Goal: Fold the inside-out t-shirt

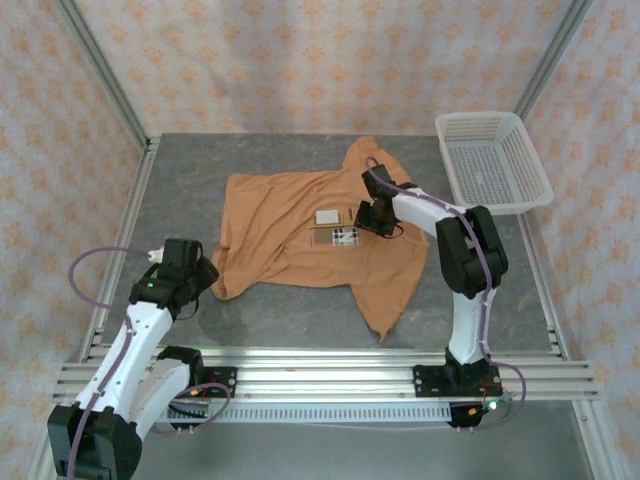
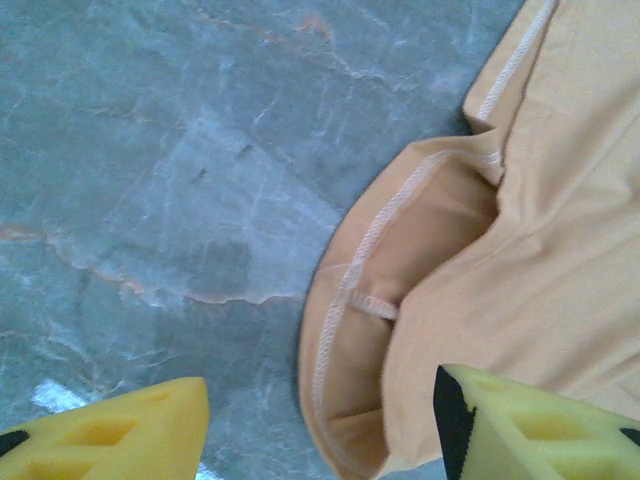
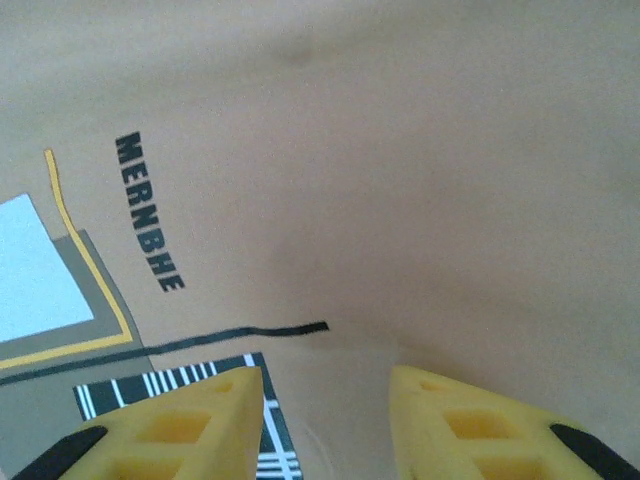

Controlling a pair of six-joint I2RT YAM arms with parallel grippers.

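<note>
An orange-tan t-shirt [image 1: 290, 225] lies spread on the grey table [image 1: 180, 190], the left gripper [image 2: 318, 390] open and empty at a sleeve opening [image 2: 400, 290], the right gripper [image 3: 325, 385] half-open over the chest print [image 3: 60, 290], seemingly ready to pinch cloth.

Orange-tan t-shirt [image 1: 290, 215] (black-white checked print [image 1: 345, 236])
</note>
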